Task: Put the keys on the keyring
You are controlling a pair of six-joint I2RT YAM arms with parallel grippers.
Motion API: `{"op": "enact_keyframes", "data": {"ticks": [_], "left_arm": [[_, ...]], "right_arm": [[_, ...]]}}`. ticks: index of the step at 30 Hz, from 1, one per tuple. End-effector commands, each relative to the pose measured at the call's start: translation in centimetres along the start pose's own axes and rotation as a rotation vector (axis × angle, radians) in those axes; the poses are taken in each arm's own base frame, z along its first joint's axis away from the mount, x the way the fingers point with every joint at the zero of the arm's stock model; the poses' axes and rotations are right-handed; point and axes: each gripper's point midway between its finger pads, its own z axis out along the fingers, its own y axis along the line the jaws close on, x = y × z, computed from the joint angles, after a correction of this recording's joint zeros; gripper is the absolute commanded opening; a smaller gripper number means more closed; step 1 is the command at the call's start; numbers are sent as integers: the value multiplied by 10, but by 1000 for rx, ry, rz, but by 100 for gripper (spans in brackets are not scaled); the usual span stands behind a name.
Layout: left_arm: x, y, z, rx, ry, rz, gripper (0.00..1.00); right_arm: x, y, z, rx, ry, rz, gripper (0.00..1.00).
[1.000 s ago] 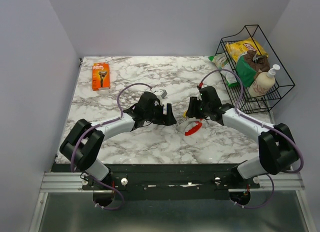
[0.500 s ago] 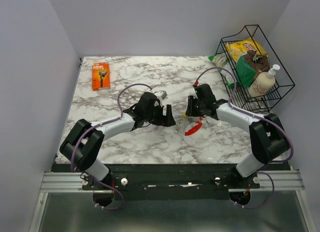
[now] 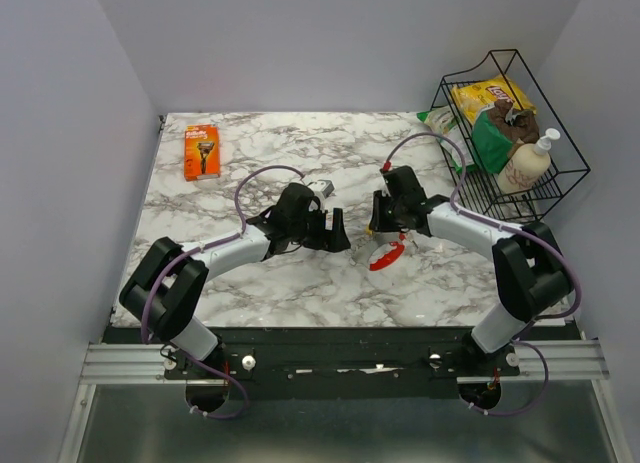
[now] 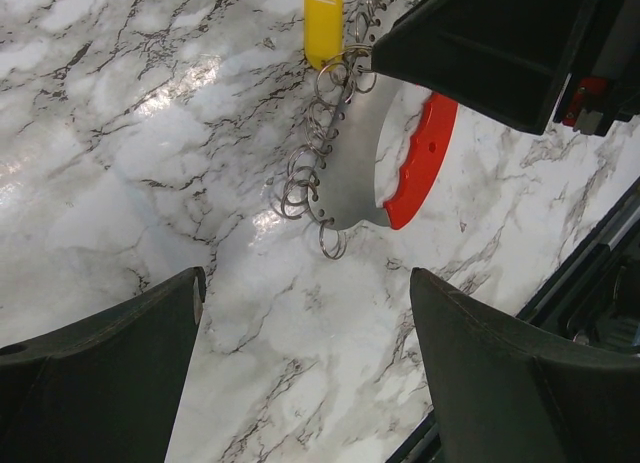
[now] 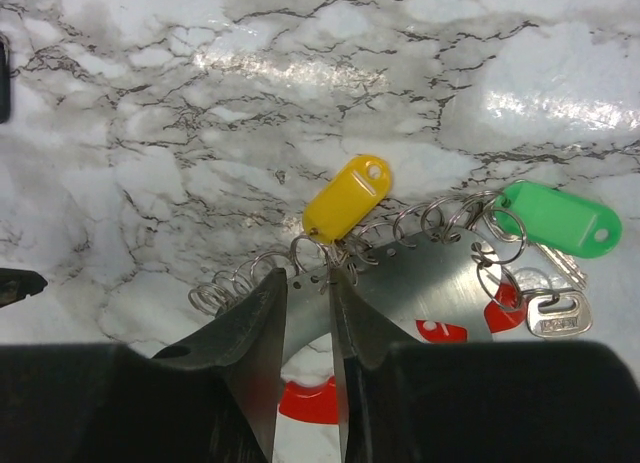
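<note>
Right tool (image 5: 307, 283) has narrowed, now closing on the keys (image 5: 400, 273) at their silver plate, mid-tabletop (image 3: 250, 283); left tool (image 4: 305, 280) hangs wide at their ten o'clock; bunch doesn't look secured for threading yet; keyring I can't spot.

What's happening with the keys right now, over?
Left gripper open, empty, beside the keys. Right gripper low over the keys, jaws narrow, grip unclear. Nothing in the way.
</note>
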Motion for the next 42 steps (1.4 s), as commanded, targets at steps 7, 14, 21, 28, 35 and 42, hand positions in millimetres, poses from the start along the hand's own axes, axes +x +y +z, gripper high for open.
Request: {"op": "enact_keyframes", "data": {"ticks": [7, 14, 21, 28, 35, 42], "left_arm": [[-4, 6, -1, -24, -16, 15, 92], [-4, 7, -4, -31, -23, 16, 93], [-3, 9, -4, -36, -24, 16, 93], [-2, 10, -5, -42, -24, 15, 93], [-4, 9, -8, -44, -36, 19, 93], [-13, 10, -18, -65, -82, 53, 93]], "right_arm": [[22, 2, 10, 35, 74, -1, 32], [20, -5, 10, 80, 67, 1, 29], [22, -5, 14, 85, 75, -2, 29], [26, -6, 22, 86, 83, 0, 23], [20, -11, 14, 110, 45, -15, 1], [4, -7, -3, 85, -8, -111, 1]]}}
